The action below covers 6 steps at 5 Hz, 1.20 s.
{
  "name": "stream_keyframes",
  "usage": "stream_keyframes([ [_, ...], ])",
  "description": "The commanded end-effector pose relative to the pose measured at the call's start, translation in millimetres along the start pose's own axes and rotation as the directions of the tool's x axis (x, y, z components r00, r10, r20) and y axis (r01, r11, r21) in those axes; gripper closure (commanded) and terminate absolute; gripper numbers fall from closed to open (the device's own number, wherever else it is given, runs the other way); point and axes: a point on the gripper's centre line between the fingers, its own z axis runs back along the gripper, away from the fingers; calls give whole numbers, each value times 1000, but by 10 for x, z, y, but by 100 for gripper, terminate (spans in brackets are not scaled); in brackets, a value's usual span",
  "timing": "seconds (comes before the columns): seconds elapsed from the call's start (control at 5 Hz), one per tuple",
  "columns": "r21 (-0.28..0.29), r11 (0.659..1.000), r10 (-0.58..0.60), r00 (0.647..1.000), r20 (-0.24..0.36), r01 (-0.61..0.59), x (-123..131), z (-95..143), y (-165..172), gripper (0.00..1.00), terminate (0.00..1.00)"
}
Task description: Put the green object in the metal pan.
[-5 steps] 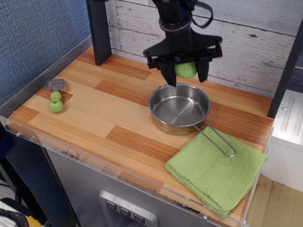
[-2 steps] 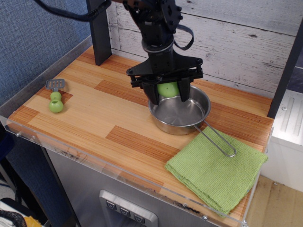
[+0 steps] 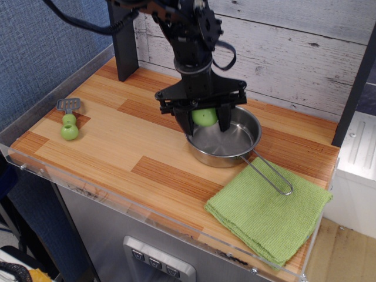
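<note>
The claw is closed on the green object, holding it low over the metal pan's left rim, evidently positioned so release drops it inside.

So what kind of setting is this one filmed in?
Most likely a toy kitchen mock-up in a lab: a wood-pattern counter with a clear plastic edge, a whitewashed plank backdrop, and play cookware, namely a metal pan, a small spatula and a green cloth.

Light-green object, shiny steel pan (black gripper), striped wood tabletop
</note>
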Motion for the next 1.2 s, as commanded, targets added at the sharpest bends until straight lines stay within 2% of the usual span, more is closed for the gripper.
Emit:
stream_keyframes([
  [0.0,6,1000,-8,1000,4,8,25,-54,14,100,0],
  [0.4,18,1000,-11,1000,-3,11,-1,-78,-8,100,0],
  [0.6,17,1000,-15,1000,-12,15,2,-45,-3,0,0],
  [1.0,23,999,-32,999,-19,33,14,35,-50,0,0],
])
